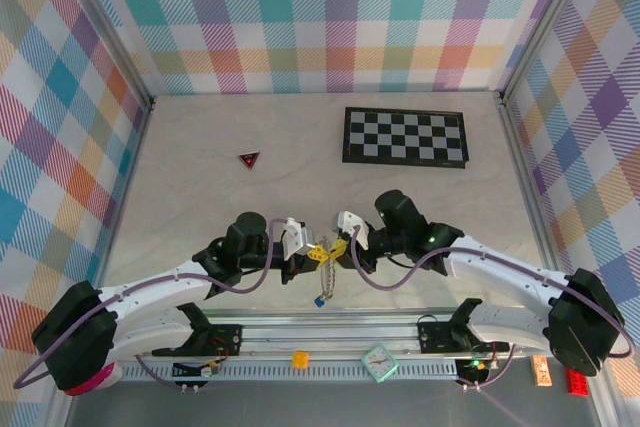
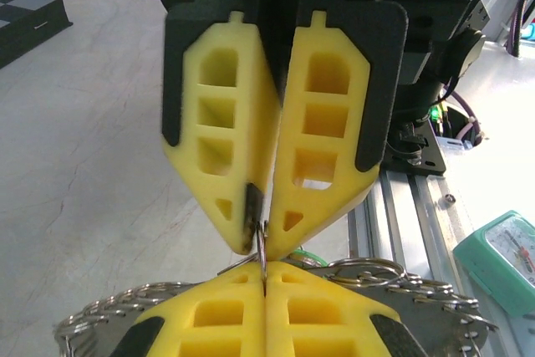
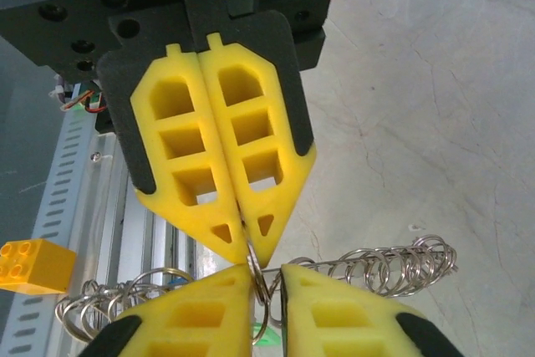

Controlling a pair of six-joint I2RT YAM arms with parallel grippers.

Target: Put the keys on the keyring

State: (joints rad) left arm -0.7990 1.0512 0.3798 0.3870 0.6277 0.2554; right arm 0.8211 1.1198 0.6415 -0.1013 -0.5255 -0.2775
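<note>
top external: left gripper [image 1: 308,253] and right gripper [image 1: 340,245] meet tip to tip at lower centre. the left jaws pinch the keyring [image 2: 262,250] and the right jaws are closing on it, likely steadying it for threading.

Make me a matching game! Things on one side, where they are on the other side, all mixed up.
Things:
1 checkerboard
2 red triangle
3 yellow brick
4 keyring

Places:
A between the left gripper and the right gripper
B at the near edge, just left of the green clock
C far side of the table, on the right
D on the table, left of the checkerboard

Pairs: 1-C, 2-D, 3-B, 4-A
</note>
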